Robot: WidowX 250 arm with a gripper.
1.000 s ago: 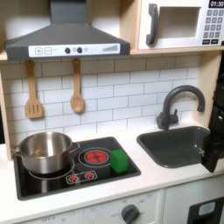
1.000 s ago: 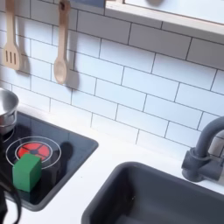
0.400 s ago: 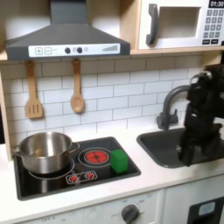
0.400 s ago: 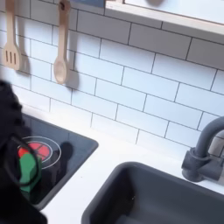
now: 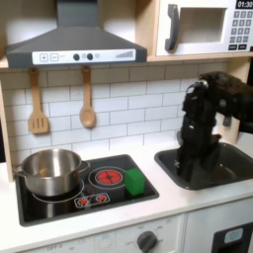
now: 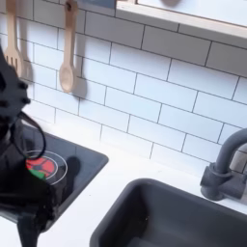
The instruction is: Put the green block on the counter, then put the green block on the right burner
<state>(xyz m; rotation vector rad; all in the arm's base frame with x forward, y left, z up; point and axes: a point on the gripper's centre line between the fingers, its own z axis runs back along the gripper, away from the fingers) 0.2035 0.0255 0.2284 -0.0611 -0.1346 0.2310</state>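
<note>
Green block (image 5: 134, 181) at hob (image 5: 59, 205) edge, counter (image 5: 168, 198) beside

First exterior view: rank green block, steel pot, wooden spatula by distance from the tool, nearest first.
Tool is over the sink, at the first exterior view's right.
1. Green block, on the hob's right edge.
2. Steel pot, on the left burner.
3. Wooden spatula, hanging on the wall, far left.

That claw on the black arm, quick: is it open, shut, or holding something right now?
Gripper: open; in the first exterior view it hangs over the sink as a dark blur. The green block sits free on the hob.
</note>
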